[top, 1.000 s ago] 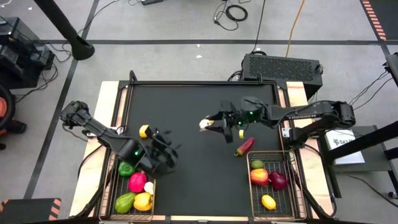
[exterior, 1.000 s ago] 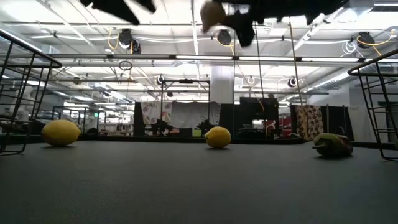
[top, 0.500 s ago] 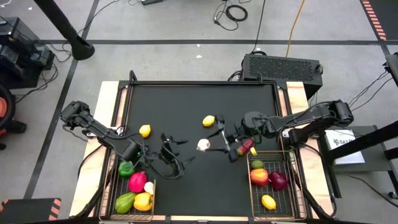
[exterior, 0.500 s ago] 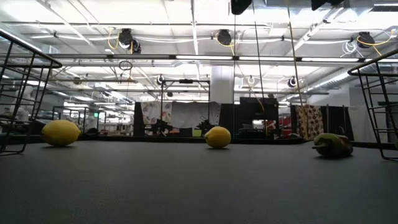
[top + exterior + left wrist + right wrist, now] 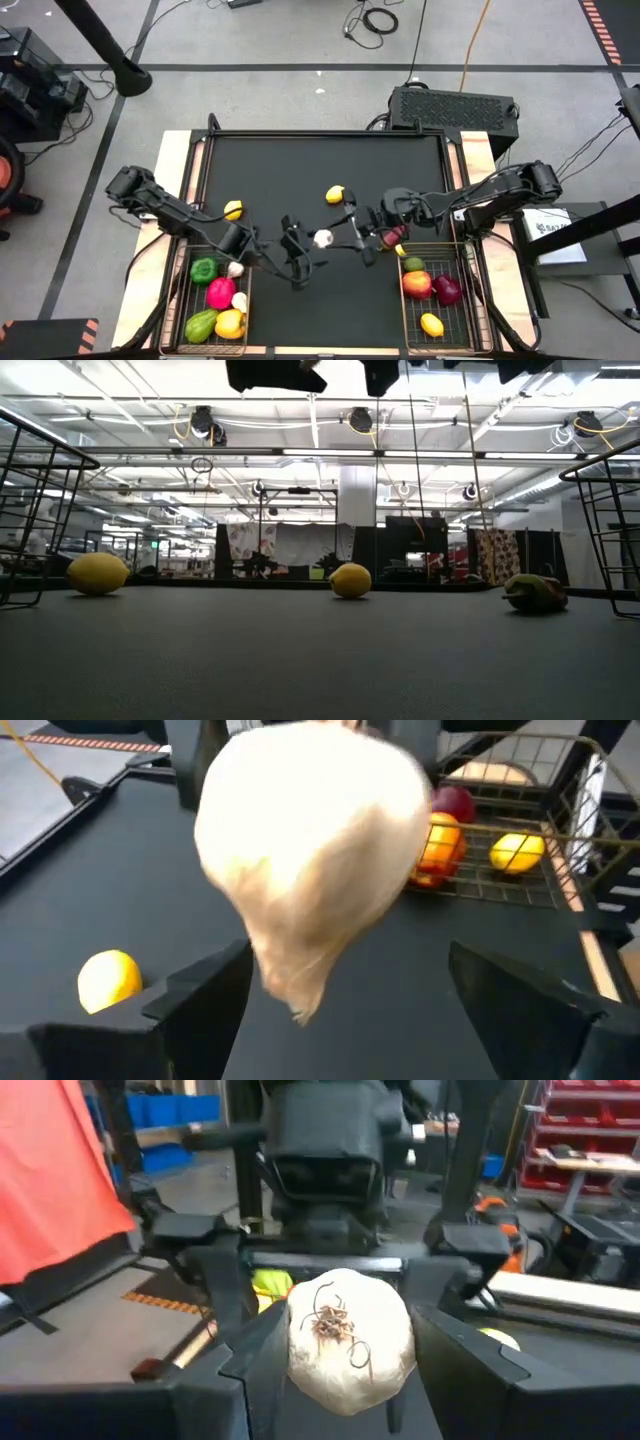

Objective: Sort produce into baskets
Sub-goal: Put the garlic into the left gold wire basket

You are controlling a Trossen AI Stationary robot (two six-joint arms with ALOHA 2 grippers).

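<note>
A white garlic bulb (image 5: pixel 322 238) hangs over the black table's middle, with my right gripper (image 5: pixel 334 238) shut on it. In the right wrist view the garlic bulb (image 5: pixel 350 1338) shows its rooty end. My left gripper (image 5: pixel 298 252) faces it from the table's left and is open. Its fingers (image 5: pixel 200 1000) stand on either side of the garlic bulb (image 5: pixel 310 850), and I see no touch. The left basket (image 5: pixel 188 300) holds peppers and garlic. The right basket (image 5: pixel 470 300) holds apples, a lemon and a lime. My right gripper pinches the garlic bulb by its two sides (image 5: pixel 300 1352) between its two fingers (image 5: pixel 255 1365). The fingers come level from the table's right. The bulb is lifted clear of the table, its rooty end turned back toward this gripper and its pointed tip (image 5: pixel 297 1012) toward the left gripper.
Two lemons (image 5: pixel 233 210) (image 5: pixel 335 194) lie on the black mat, one at the left and one at mid-table. A dark red chili (image 5: pixel 392 238) lies under my right arm, just beyond the right basket. The mat's far half has free room.
My right gripper has carried the garlic bulb from mid-table toward the near edge, rolling as it went. My left gripper has gone from beside the left basket toward the table's right and has tipped up to face the bulb, staying open.
</note>
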